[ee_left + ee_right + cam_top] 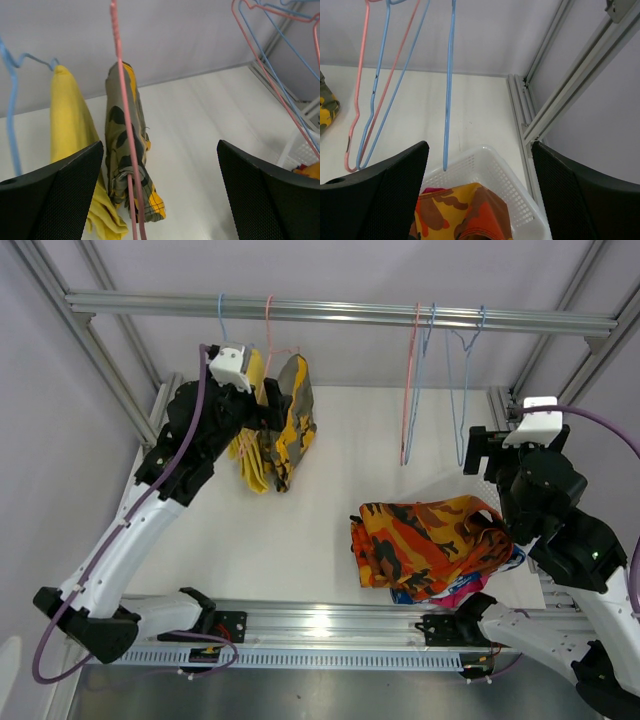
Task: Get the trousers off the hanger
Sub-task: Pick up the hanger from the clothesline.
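White basket (496,172) on white table (340,435)

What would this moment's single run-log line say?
left end effector open, facing camouflage trousers | right end effector open, facing basket | yellow trousers, camouflage trousers hanging | orange-red trousers in basket

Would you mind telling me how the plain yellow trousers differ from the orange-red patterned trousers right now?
The yellow trousers are plain; the orange-red trousers carry a blotchy pattern. The yellow trousers hang from a blue hanger, while the orange-red trousers lie bunched in the white basket. The yellow trousers are on the left, the orange-red trousers on the right. Both are soft cloth.
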